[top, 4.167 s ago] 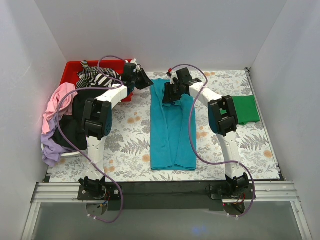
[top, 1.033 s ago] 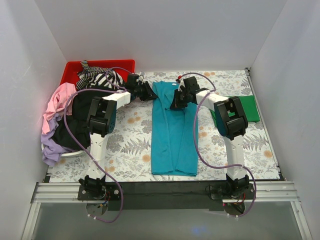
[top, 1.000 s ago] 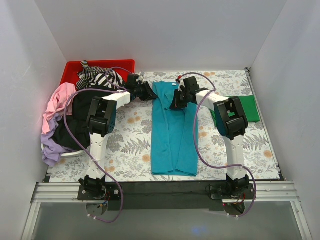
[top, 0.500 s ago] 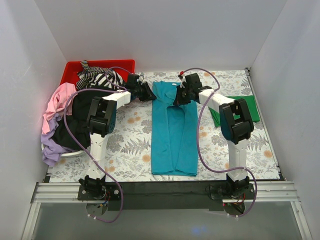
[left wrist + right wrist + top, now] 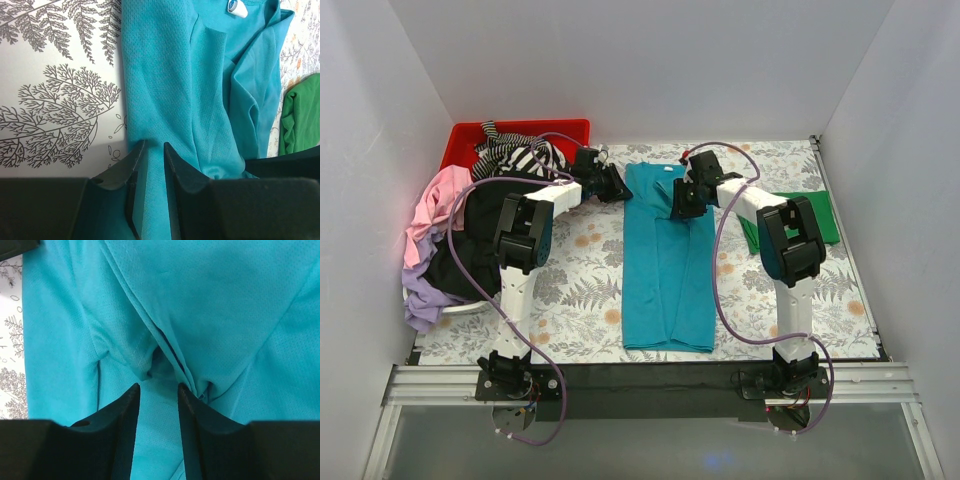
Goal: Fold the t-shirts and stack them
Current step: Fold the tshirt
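On the far left edge of the teal t-shirt [image 5: 665, 260] the left fingers [image 5: 120, 175] rest slightly apart on the cloth. Over its collar end the right fingers [image 5: 120, 412] have just released, so the lengthwise fold looks laid. Left of it, unfolded t-shirts [image 5: 440, 250] spill beside a red bin [image 5: 465, 140]. Right of it lies a folded green t-shirt [image 5: 810, 215], clear of the way.

I cnt 2 grippers: left gripper [image 5: 154, 145], right gripper [image 5: 158, 387]. Min 6 tees: teal tee [image 5: 665, 270], green tee [image 5: 815, 215], pink tee [image 5: 438, 200], lilac tee [image 5: 420, 300], black tee [image 5: 470, 250], striped tee [image 5: 515, 155]. 1x red bin [image 5: 460, 140].

Bright, even light; faint soft shadows; teal t-shirt [image 5: 165, 75] weave in sharp focus.
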Controlling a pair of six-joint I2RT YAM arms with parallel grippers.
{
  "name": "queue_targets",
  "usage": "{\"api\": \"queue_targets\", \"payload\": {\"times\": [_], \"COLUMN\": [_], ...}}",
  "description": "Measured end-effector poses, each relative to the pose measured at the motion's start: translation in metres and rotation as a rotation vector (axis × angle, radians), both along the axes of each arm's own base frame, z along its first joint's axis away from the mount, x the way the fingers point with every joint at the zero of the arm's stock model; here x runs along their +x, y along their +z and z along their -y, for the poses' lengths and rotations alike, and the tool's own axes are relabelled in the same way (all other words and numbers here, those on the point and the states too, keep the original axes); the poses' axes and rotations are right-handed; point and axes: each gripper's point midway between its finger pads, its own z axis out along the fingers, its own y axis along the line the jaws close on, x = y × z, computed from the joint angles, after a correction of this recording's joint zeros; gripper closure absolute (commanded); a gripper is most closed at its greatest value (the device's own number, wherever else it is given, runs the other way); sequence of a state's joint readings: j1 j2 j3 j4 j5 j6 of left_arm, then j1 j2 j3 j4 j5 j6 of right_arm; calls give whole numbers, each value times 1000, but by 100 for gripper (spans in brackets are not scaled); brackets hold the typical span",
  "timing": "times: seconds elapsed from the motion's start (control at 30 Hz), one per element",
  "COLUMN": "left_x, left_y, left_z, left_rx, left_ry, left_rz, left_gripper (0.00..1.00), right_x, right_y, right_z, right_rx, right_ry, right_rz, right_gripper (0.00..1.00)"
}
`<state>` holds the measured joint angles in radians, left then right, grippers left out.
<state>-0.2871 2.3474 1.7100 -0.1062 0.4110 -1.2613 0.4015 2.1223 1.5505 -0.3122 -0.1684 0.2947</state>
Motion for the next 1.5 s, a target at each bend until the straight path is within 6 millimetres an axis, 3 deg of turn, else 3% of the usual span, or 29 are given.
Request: {"api": "queue_targets", "payload": {"times": [0.17, 0.23, 0.37, 0.47, 0.53, 0.6, 0.73, 0.83, 1.0, 1.1, 1.2, 1.37, 1.5], "left_x": [0, 0, 1, 8, 14, 16, 22, 18, -3, -20, -27, -25, -25], "left_y": [1, 3, 24, 54, 79, 102, 142, 132, 71, 34, 18, 13, 30], "left_z": [-2, -5, -8, -2, 6, 16, 41, 55, 67, 67, 62, 55, 44], "left_rx": [17, 34, 44, 13, -28, -76, -183, -210, -200, -179, -159, -120, -60], "left_ry": [-2, 6, 15, -3, -31, -70, -167, -206, -229, -229, -217, -196, -160], "left_rz": [1, 3, 35, 82, 121, 152, 219, 196, 59, -35, -74, -56, -3], "left_gripper": [82, 82, 81, 80, 80, 80, 81, 81, 81, 81, 82, 82, 82], "right_x": [-6, -13, -13, 2, 20, 33, 49, 60, 53, 55, 55, 42, 41], "right_y": [6, 18, 71, 107, 120, 120, 87, 54, 0, 2, 1, 16, 68], "right_z": [0, 3, 4, -3, -11, -17, -27, -37, -37, -37, -35, -26, -23], "right_rx": [13, 17, 54, 85, 99, 104, 99, 99, 74, 76, 68, 48, 61], "right_ry": [11, 12, 19, 36, 45, 50, 72, 88, 97, 94, 94, 113, 131], "right_rz": [0, 15, 124, 216, 260, 276, 229, 181, 68, 75, 78, 112, 221], "right_gripper": [56, 56, 52, 52, 52, 52, 53, 53, 53, 54, 53, 50, 48]}}
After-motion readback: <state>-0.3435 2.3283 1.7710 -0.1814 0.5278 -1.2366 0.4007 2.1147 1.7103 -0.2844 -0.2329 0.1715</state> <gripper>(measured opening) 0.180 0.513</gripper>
